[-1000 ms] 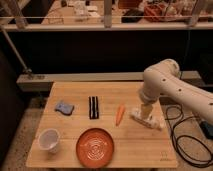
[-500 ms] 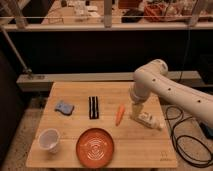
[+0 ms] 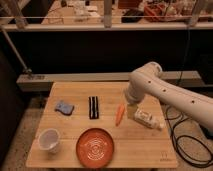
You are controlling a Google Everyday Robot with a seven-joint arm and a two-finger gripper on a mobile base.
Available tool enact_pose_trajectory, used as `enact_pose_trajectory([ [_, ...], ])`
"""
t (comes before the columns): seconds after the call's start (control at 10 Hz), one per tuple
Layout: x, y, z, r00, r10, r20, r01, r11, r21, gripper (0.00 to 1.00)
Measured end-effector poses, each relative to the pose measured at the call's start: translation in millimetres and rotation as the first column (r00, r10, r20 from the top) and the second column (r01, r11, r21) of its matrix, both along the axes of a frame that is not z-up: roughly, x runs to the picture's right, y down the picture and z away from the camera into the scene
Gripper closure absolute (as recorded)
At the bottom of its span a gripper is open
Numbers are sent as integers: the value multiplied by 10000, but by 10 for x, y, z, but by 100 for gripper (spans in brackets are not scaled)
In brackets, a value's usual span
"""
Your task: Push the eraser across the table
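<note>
The eraser (image 3: 93,107) is a flat black oblong with a pale line down its length. It lies on the light wooden table (image 3: 145,145), left of centre, with its long side running front to back. My white arm reaches in from the right and bends down over the table. My gripper (image 3: 131,111) hangs well above the tabletop, to the right of the eraser. An orange carrot (image 3: 119,114) lies between the gripper and the eraser. The gripper does not touch the eraser.
A blue-grey sponge pad (image 3: 64,107) lies left of the eraser. A white cup (image 3: 49,139) and an orange plate (image 3: 95,146) sit near the front edge. A white bottle-like object (image 3: 146,119) lies right of the gripper. Black cables (image 3: 185,140) trail on the floor at right.
My arm has swung left, and the gripper has moved from above the white object toward the carrot. The eraser and the other things have not moved.
</note>
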State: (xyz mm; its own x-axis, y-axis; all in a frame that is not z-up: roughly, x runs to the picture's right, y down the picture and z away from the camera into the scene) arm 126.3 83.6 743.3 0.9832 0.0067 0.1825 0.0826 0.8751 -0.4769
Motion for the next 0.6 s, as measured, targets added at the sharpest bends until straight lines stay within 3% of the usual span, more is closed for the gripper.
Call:
enact_pose_trajectory([
  [0.6, -275, 39, 143, 9982, 12, 595, -14, 10000, 34, 20],
])
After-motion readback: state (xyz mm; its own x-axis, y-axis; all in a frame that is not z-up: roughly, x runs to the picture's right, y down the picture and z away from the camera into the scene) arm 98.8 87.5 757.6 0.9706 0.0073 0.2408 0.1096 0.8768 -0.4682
